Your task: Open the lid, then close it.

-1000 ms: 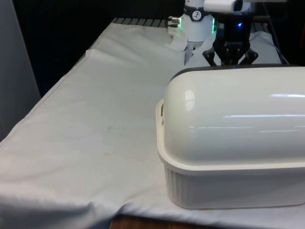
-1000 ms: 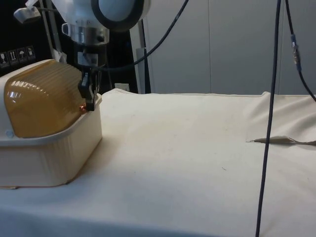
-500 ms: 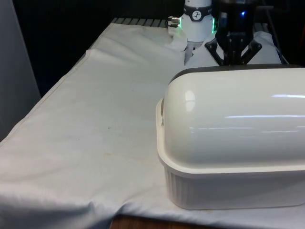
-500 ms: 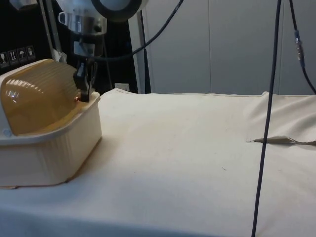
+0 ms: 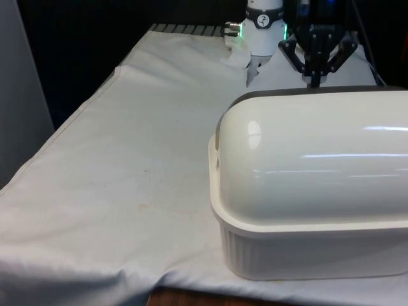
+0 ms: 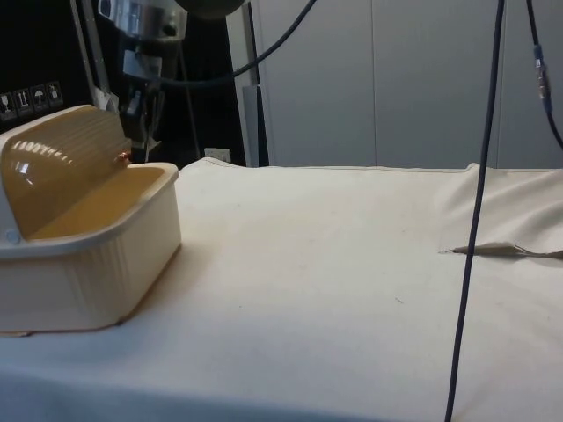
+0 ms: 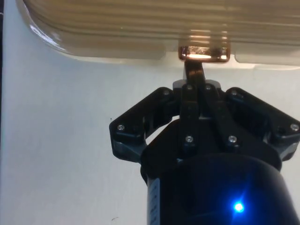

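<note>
Currently the white cloth (image 5: 127, 159) lies bare across the front view's left, creased along its near edge, with wood showing under that edge. Further right in that view stands the bread box (image 5: 312, 248), a cream ribbed tub at the near right of the table, turning its back to that camera. Its lid (image 5: 312, 153) reads there as a smooth pale dome with a dark rim along the far top edge. Behind that rim, at the far right, the black gripper (image 5: 317, 80) hangs tips down, touching or just above the lid's far edge.

From the side view the bread box (image 6: 88, 272) sits at the left, and its amber, ribbed lid (image 6: 57, 171) is rolled partly back, so the tub's inner wall and front rim lie open to sight. The gripper (image 6: 132, 145) is at the lid's raised front edge, near a small orange glint there. To the right the cloth (image 6: 352, 281) runs bare, and a dark cable (image 6: 479, 211) hangs down in front of it.

On the wrist view the gripper (image 7: 193, 70) has its 2 fingers clenched together on the lid's small copper handle (image 7: 203, 53), at the edge of the ribbed amber lid (image 7: 154, 23).
</note>
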Motion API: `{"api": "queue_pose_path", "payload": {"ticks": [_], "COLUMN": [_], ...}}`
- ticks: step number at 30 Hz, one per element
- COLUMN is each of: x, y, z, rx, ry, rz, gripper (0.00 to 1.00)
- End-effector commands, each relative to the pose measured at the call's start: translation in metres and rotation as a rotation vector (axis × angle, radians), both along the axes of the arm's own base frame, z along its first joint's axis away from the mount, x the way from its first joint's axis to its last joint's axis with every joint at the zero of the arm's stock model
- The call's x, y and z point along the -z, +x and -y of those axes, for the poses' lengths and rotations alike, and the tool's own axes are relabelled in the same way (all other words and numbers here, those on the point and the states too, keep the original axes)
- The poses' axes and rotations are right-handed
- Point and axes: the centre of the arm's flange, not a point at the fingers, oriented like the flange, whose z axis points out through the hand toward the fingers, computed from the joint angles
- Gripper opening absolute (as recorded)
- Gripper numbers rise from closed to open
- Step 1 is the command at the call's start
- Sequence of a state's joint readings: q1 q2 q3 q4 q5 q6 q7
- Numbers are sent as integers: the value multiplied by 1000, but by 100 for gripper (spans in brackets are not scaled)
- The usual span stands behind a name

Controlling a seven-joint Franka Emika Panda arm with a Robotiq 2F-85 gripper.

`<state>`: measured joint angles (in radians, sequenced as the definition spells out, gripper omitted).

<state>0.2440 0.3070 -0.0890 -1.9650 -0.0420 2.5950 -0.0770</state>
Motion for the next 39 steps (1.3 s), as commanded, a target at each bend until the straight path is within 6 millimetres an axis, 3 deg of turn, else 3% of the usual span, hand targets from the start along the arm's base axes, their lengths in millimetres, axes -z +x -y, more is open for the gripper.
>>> {"api": "queue_pose_path", "payload": {"ticks": [1,31,39], "x": [-3,-36,-44], "y": [0,13,32], "z": [-1,-2,-4], "rx": [0,-9,-9], "ry": [-2,29,30], "rz": [22,170,213], "gripper": [0,0,0]}}
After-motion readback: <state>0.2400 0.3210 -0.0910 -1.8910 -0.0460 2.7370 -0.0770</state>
